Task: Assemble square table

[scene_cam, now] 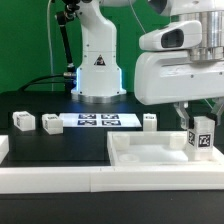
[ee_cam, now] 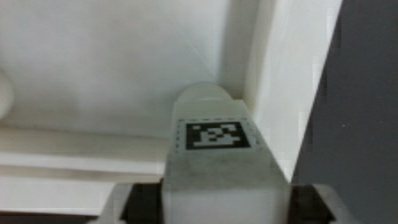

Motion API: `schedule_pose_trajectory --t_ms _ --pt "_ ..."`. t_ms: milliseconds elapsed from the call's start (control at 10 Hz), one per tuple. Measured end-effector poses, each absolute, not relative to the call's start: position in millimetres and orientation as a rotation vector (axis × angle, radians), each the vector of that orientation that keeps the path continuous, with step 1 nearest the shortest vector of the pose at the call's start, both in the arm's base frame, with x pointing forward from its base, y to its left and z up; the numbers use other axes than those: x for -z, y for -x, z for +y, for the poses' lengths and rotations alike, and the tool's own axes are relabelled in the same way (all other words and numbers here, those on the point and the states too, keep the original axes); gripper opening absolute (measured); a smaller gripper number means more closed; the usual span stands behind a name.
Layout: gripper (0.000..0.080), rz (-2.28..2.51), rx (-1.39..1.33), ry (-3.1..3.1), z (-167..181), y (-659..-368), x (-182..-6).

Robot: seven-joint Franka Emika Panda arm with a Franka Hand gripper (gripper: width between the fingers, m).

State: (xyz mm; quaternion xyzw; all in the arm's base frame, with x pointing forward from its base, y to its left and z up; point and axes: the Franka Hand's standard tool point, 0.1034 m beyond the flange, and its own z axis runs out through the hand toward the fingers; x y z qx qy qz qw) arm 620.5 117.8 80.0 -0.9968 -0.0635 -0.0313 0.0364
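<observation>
The white square table slab [scene_cam: 150, 157] lies flat at the exterior view's right, its raised rim toward the front. My gripper [scene_cam: 202, 124] hangs over the slab's near right corner. A white leg block [scene_cam: 203, 139] stands upright between its fingers, with a black-and-white tag on its face. In the wrist view the same leg [ee_cam: 217, 135] fills the space between the two fingers [ee_cam: 135, 202], and a dark strip shows on each side of it. The gripper [ee_cam: 224, 208] looks shut on the leg. I cannot tell whether the leg's lower end touches the slab [ee_cam: 107, 100].
Two loose leg blocks [scene_cam: 22, 121] [scene_cam: 50, 124] stand at the exterior view's left, and a third [scene_cam: 149, 122] is behind the slab. The marker board [scene_cam: 97, 120] lies in front of the robot base [scene_cam: 97, 65]. A long low white barrier rail [scene_cam: 70, 181] runs along the front.
</observation>
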Motion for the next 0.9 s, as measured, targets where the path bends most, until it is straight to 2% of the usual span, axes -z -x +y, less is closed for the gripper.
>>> schedule_pose_trajectory --t_ms 900 --pt "0.0297 1.016 0.06 2.892 98.3 -622.4 -79.9"
